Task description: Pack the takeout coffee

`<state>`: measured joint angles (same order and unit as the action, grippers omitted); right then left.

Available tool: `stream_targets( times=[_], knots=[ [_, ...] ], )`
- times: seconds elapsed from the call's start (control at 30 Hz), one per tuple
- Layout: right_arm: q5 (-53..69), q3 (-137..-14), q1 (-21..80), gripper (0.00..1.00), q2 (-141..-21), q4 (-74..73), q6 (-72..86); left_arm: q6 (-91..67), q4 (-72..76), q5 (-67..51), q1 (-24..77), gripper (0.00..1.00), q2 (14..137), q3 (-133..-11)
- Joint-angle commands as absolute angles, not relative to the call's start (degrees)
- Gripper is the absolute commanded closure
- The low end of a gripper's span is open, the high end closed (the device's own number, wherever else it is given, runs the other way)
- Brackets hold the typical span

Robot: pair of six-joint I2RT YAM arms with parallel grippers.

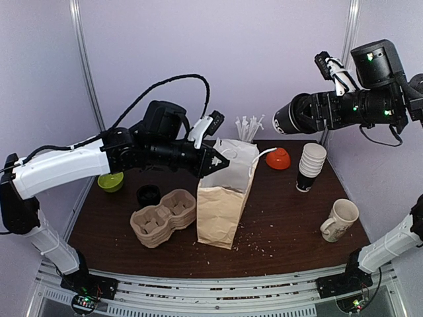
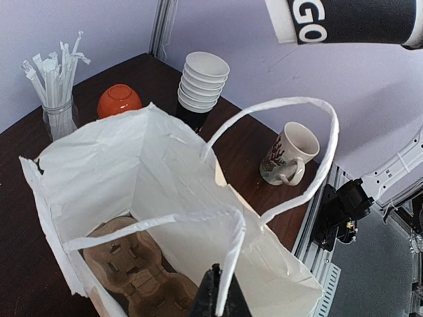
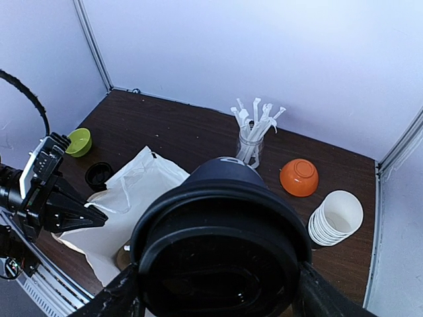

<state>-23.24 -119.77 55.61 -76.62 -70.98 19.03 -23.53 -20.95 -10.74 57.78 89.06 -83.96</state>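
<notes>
One takeout coffee (image 1: 287, 119), two bowls (image 1: 110, 181), one mug (image 1: 340, 219), perhaps six cups (image 1: 311, 162)

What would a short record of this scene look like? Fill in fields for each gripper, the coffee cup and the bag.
left gripper: shut on a handle of the paper bag
right gripper: holding the coffee cup
coffee cup: held sideways in the air, outside the bag
paper bag: upright on the table, mouth open
cup carrier: on the table beside the bag
</notes>
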Motion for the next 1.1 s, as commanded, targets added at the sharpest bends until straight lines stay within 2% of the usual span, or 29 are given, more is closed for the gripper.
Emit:
stream_targets(
  times=[0.0, 0.7, 1.07],
  knots=[
    [-19.31, -120.42, 55.84, 0.27, -77.40, -69.01, 16.81, -22.68, -20.53, -11.77, 58.26, 1.00, 89.73, -86.74],
    [-13.02, -119.23, 55.88, 0.26, -80.85, -66.11, 13.35, -20.89, -21.99, -16.48, 59.14, 1.00, 91.74, -93.04],
    [-5.26, -104.57, 55.89, 0.26, -78.27, -61.39, 15.58, -21.53, -20.27, -16.48, 59.24, 1.00, 91.45, -91.08]
  ],
)
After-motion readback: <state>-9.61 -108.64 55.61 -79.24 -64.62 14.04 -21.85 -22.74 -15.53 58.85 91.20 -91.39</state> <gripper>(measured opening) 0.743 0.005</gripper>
